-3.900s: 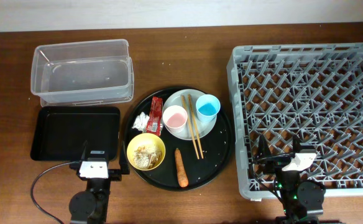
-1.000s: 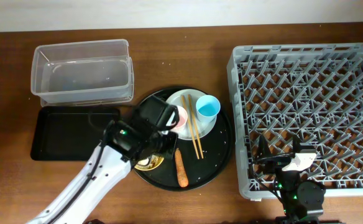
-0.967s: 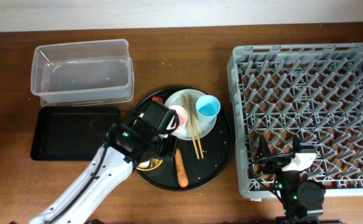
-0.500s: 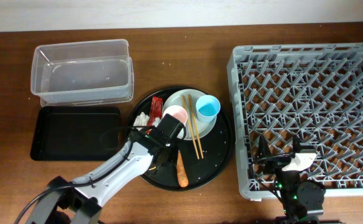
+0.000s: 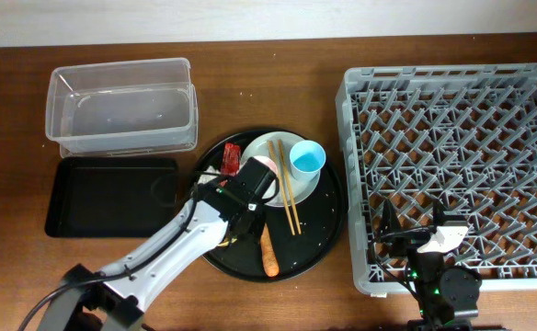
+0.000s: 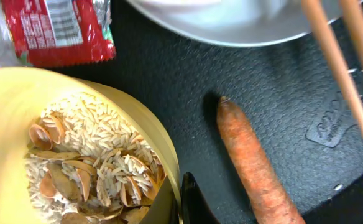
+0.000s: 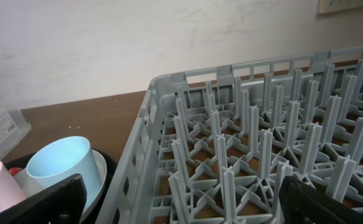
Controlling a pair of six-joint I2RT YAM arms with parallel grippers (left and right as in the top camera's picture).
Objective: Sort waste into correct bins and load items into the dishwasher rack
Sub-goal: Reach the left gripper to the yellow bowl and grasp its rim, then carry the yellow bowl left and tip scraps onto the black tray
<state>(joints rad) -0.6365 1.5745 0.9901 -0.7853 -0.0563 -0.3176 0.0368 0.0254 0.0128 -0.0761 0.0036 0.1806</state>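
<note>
My left gripper (image 6: 180, 193) (image 5: 241, 219) is shut on the right rim of the yellow bowl (image 6: 10, 93), one finger inside and one outside. Rice and beige food scraps (image 6: 88, 168) fill the bowl. In the overhead view my arm hides most of the bowl. The carrot (image 6: 256, 168) (image 5: 268, 250) lies just right of the gripper. The red wrapper (image 6: 57, 31) (image 5: 231, 157) lies behind the bowl. Chopsticks (image 5: 287, 198) rest across the grey plate (image 5: 307, 186), which carries the blue cup (image 5: 306, 158) and the pink cup (image 5: 265, 166). My right gripper (image 7: 181, 205) (image 5: 425, 230) hangs open over the rack's (image 5: 452, 74) front edge.
The bowl, carrot, wrapper and plate sit on a round black tray (image 5: 319, 234). The clear tub (image 5: 121, 66) stands at the back left, with the shallow black tray (image 5: 103, 198) in front of it. Bare wooden table lies between the round tray and the rack.
The left jaws have closed on the bowl's rim over the last second, and the arm has settled over the bowl. The right arm has not moved.
</note>
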